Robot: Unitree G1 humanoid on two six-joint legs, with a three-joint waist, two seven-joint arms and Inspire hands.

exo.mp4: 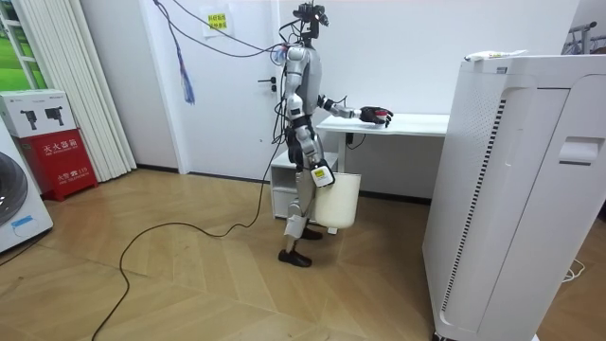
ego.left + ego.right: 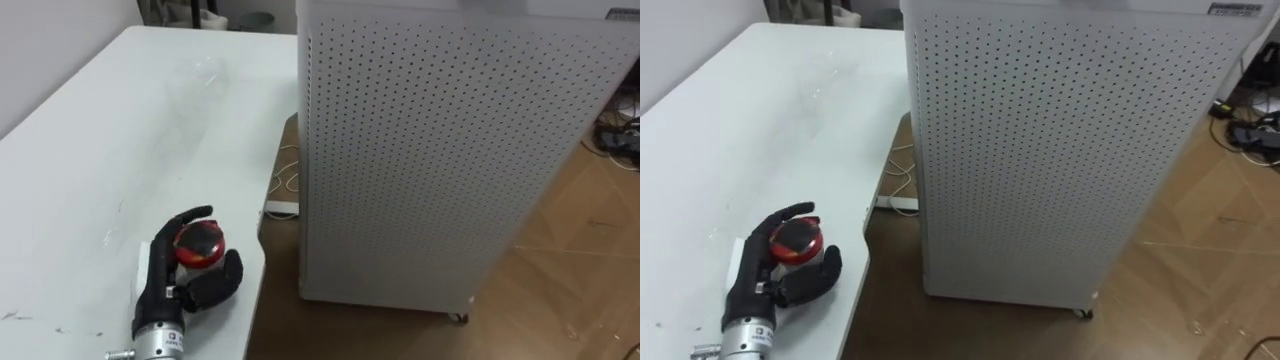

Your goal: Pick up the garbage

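A small round red thing with a dark top (image 2: 200, 243) lies on the white table (image 2: 90, 150) near its front right corner. My left hand (image 2: 165, 282) rests on the table with its fingers and thumb curled round this red thing. In the room view I stand at the table's end with my left arm stretched over it and the left hand (image 1: 380, 116) on the tabletop. My right hand (image 1: 322, 175) hangs by my thigh at the rim of a white bin (image 1: 339, 201); its fingers are too small to read there.
A tall white perforated cabinet (image 2: 440, 150) stands close to the table's right side, with a narrow gap of wooden floor between. A white power strip (image 2: 282, 209) and cords lie in that gap. A faint clear plastic thing (image 2: 198, 75) lies further back on the table.
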